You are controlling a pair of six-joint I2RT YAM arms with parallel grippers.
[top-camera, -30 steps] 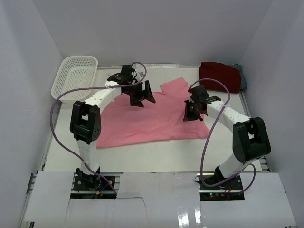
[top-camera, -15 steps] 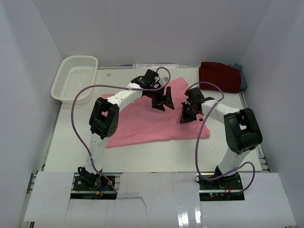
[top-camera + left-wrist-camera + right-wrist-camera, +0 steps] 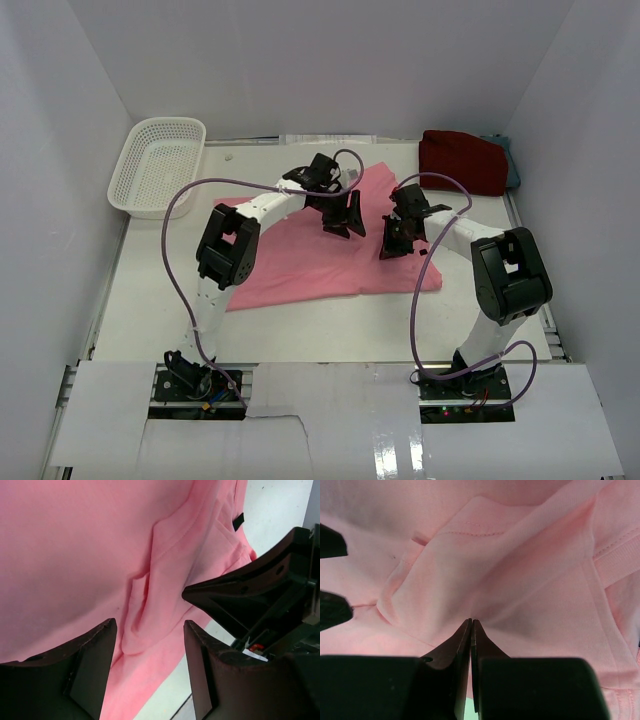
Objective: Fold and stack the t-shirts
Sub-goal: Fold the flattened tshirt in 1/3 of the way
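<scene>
**Both grippers now meet at one fold of the pink shirt**

Top view: the pink t-shirt (image 3: pixel 300 260) lies spread in the middle of the table (image 3: pixel 300 325). The left gripper (image 3: pixel 345 215) has moved from near the middle of the shirt to its middle right. It is now just beside the right gripper (image 3: pixel 398 240). The shirt's left edge has also shifted a little to the right. The dark red t-shirt (image 3: pixel 460 162) lies folded in the far right corner, and the teal-grey t-shirt (image 3: pixel 511 160) shows just behind it. The white basket (image 3: pixel 160 165) stands at the far left.

Left wrist view: the two fingers (image 3: pixel 92 670) stand apart, narrower than a second ago. A raised ridge of pink cloth runs between them. They do not clamp it yet.

Right wrist view: the jaws are shut with no cloth between them, and their tips rest on the pink cloth.

I judge that neither side of the fold is secured yet. The left side must still close before the cloth can be lifted and folded over.
</scene>
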